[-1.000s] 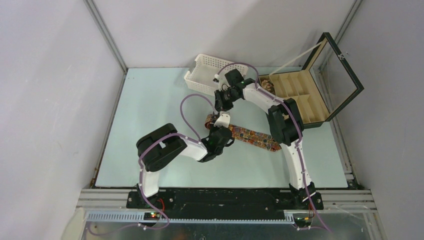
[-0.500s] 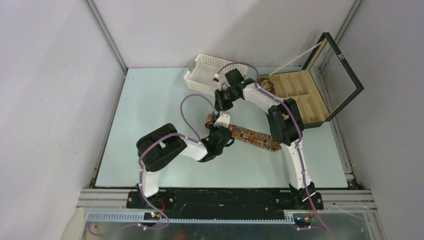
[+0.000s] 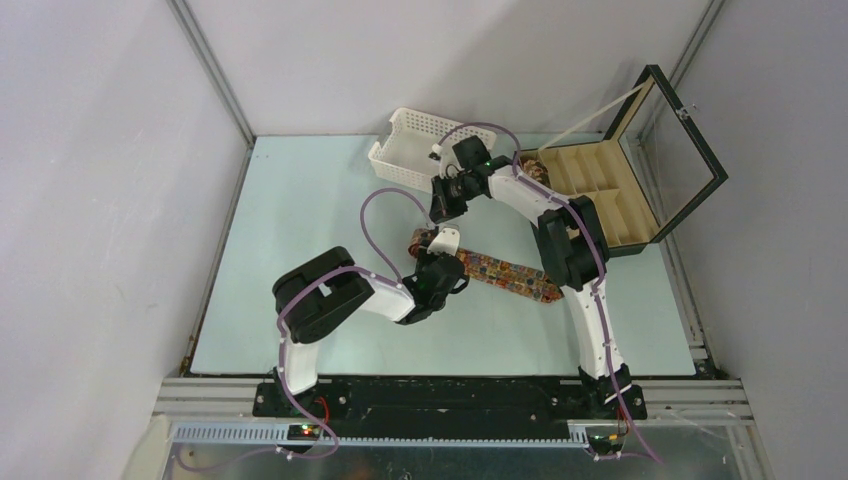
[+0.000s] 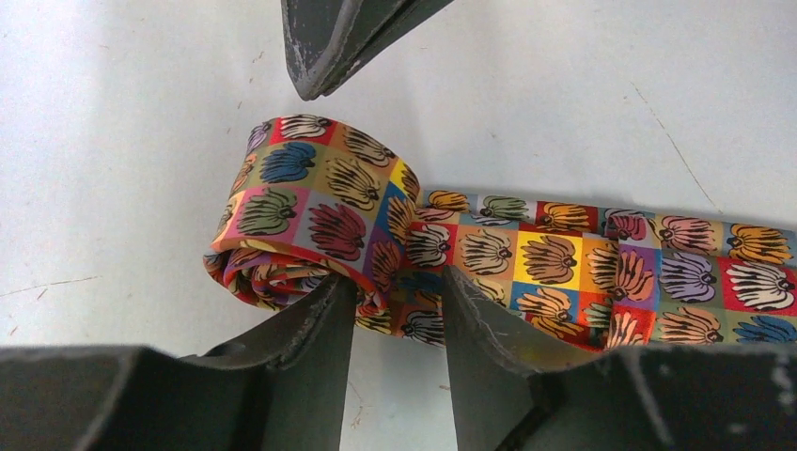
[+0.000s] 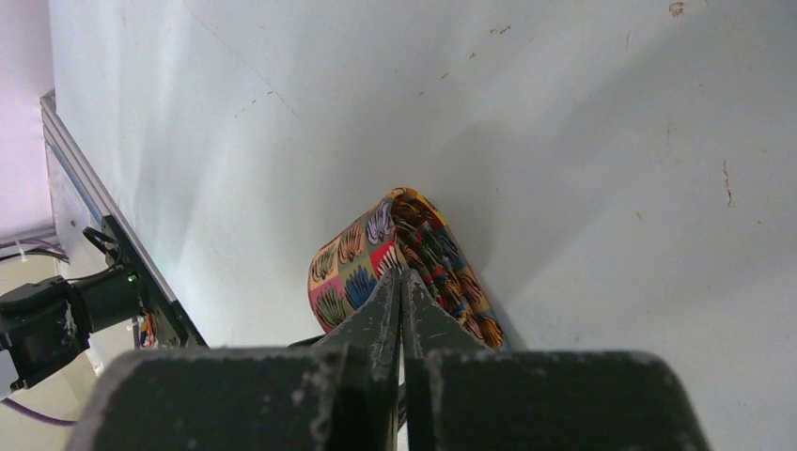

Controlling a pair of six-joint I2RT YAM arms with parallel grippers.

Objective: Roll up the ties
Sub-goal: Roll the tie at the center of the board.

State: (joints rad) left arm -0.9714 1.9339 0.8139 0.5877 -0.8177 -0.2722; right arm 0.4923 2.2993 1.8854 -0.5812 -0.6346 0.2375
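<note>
One tie lies on the table, its left end wound into a coil (image 4: 310,207) (image 3: 422,240) and the rest a flat strip (image 4: 601,272) (image 3: 510,277) running right. My left gripper (image 4: 399,282) (image 3: 432,250) is open at the near edge of the tie. One fingertip sits under the coil, the other on the strip beside it. My right gripper (image 5: 402,272) (image 3: 438,222) is shut on nothing, and its tips hang just above the coil (image 5: 352,263) without touching it. A second rolled tie (image 3: 533,168) sits in the box's left end.
A white perforated basket (image 3: 410,150) stands at the back, close behind the right wrist. The black compartmented box (image 3: 600,200) sits at the back right with its glass lid (image 3: 680,130) raised. Metal frame rails border the table.
The right arm has shifted very slightly. The tie and the left arm look the same.
</note>
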